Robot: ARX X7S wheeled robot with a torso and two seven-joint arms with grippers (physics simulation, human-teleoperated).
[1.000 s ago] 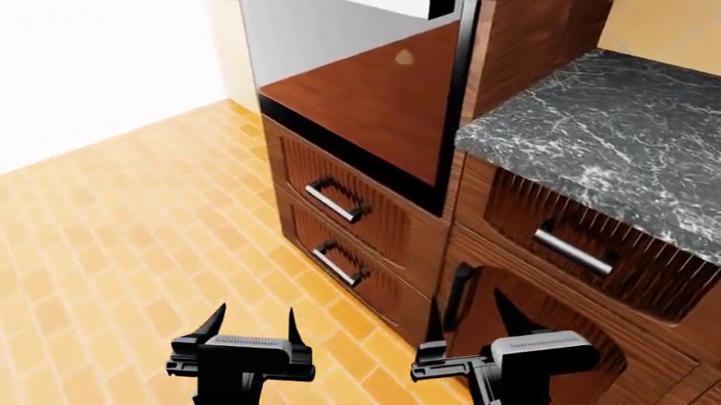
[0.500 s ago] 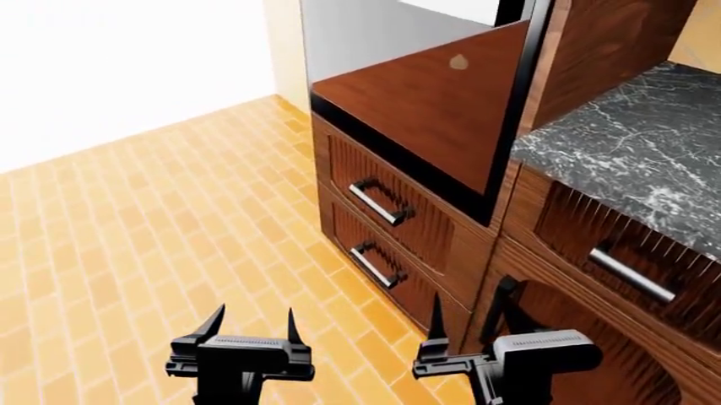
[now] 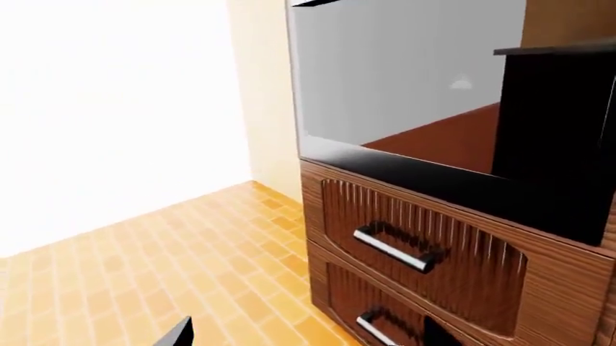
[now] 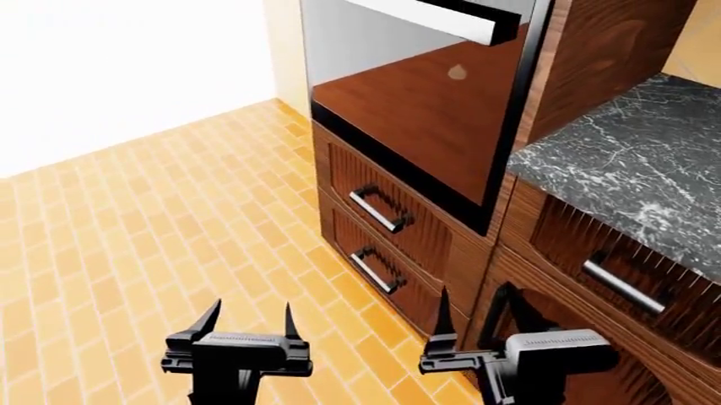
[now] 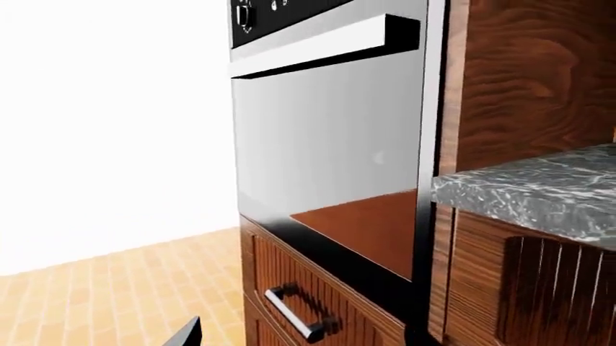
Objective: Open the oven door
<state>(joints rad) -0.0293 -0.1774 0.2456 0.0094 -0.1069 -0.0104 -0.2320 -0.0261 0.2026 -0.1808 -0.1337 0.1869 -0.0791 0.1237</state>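
- Floor: orange-tan brick-pattern tiles, running from under my arms out to a bright white wall at the far left of the head view.
- Glossy black-framed oven door with wide reflective glass window: shut, set in a tall dark wood cabinet column ahead and to the right of both arms, above my end effectors. Glass mirrors the wood and floor tones.
- Long bar handle of the door: runs across the door's top edge, standing proud of the panel; control knobs sit just above it in the right wrist view.
- Below the door: two ribbed dark wood drawers stacked, upper drawer's silver bar handle, lower drawer's silver bar handle.
- Right of the oven column: grey marble-veined tabletop, with another ribbed wood drawer with silver handle under its front edge.
- My left end effector: released, black fingers spread, pointing up, over bare floor, well apart from the cabinets.
- My right end effector: released, fingers spread, low, in front of the cabinet beneath the tabletop; contact cannot be told.
- Open floor lies to the left of the oven column; the tabletop's front edge juts out on the right.
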